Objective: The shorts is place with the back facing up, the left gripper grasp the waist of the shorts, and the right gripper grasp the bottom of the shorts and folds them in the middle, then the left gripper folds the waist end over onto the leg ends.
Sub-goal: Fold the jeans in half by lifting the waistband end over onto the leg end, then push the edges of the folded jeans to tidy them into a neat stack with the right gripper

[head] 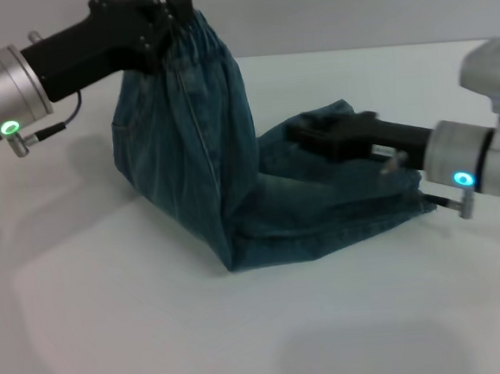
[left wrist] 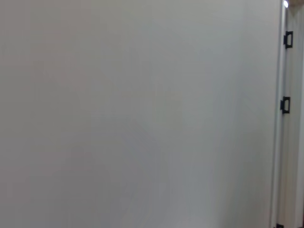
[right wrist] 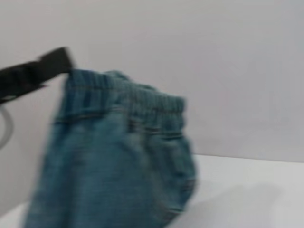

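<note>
Blue denim shorts (head: pixel 196 157) are folded lengthwise, and their elastic waist is held high above the white table (head: pixel 114 336). My left gripper (head: pixel 172 20) is shut on that waist at the upper left. The cloth hangs down from it to a bend near the table's middle. From there the leg ends lie flat toward the right. My right gripper (head: pixel 302 133) lies low on those leg ends, part open. The right wrist view shows the raised waist of the shorts (right wrist: pixel 118 156) with the left gripper (right wrist: pixel 47 69) at its corner. The left wrist view shows neither shorts nor fingers.
A pale wall stands behind the table. In the left wrist view there is only this wall and a door frame (left wrist: pixel 285 71) with black hinges.
</note>
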`<action>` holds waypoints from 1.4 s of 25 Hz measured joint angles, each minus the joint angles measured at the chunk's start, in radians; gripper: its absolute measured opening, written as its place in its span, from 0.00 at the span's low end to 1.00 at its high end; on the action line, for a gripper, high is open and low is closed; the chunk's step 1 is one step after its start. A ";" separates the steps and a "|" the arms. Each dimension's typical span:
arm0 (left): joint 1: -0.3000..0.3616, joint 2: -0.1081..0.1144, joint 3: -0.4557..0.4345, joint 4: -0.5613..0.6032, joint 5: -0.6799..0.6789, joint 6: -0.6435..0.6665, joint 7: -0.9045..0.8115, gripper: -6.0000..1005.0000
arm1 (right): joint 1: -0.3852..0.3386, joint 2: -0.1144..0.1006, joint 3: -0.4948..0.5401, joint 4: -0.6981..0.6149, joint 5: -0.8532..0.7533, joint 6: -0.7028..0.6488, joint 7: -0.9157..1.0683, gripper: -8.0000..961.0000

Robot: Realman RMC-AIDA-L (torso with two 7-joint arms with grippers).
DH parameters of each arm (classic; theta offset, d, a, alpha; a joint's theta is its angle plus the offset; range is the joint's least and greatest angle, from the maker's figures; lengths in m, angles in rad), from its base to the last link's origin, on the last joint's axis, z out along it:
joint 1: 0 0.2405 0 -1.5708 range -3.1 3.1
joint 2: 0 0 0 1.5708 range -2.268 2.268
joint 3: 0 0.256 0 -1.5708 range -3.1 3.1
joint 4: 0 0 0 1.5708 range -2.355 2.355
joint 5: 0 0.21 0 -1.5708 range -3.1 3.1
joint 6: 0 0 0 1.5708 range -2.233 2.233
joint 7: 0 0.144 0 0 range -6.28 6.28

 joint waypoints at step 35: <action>0.011 -0.008 0.503 -0.027 -0.443 -0.137 0.043 0.03 | -0.123 -0.010 0.104 -0.100 0.187 0.064 -0.171 0.41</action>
